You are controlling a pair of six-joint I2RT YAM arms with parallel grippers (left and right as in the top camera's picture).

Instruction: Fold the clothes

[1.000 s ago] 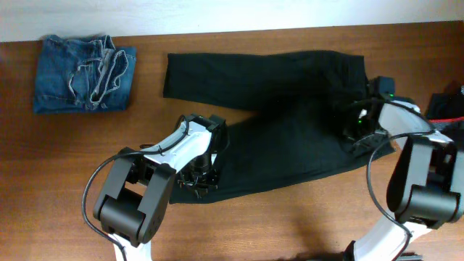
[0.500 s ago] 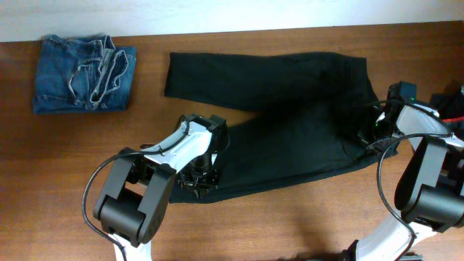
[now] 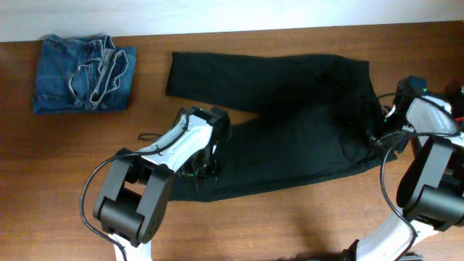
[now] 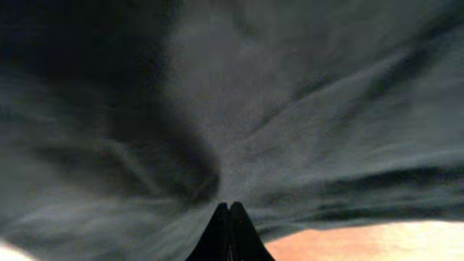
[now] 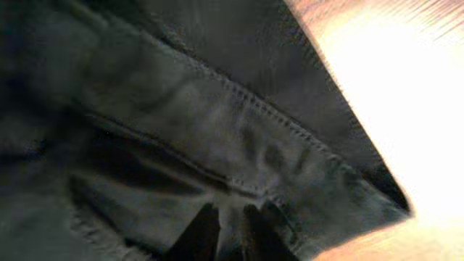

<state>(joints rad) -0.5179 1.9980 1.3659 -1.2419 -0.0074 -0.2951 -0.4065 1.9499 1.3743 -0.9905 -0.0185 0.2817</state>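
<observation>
- Two white-and-black robot arms reach over a brown wooden table, one at each end of a pair of plain black long trousers in soft matte fabric.
- The trousers lie flat across the table's middle and R side. The waist is to the R and both legs run L, spread in a narrow V w/ bare wood btwn them near the hems.
- The upper leg lies along the far side of the table, and the lower leg slants toward the near L.
- L gripper sits over the hem end of the lower leg.
- In the L wrist cam its dark fingers are pressed together to a point. Creases in the black fabric run into the tips, so the pincer is closed and pinching the trousers.
- A strip of table shows below the cloth edge there.
- R gripper is at the waist end, by the R edge of the trousers.
- In the R wrist cam its fingers are nearly together w/ a fold of the stitched waistband btwn them, so it is gripping the trousers.
- Bright wood shows just past the band's edge.
- A folded pair of faded blue denim jeans sits at the far-L corner, well apart from the trousers and both grippers.
</observation>
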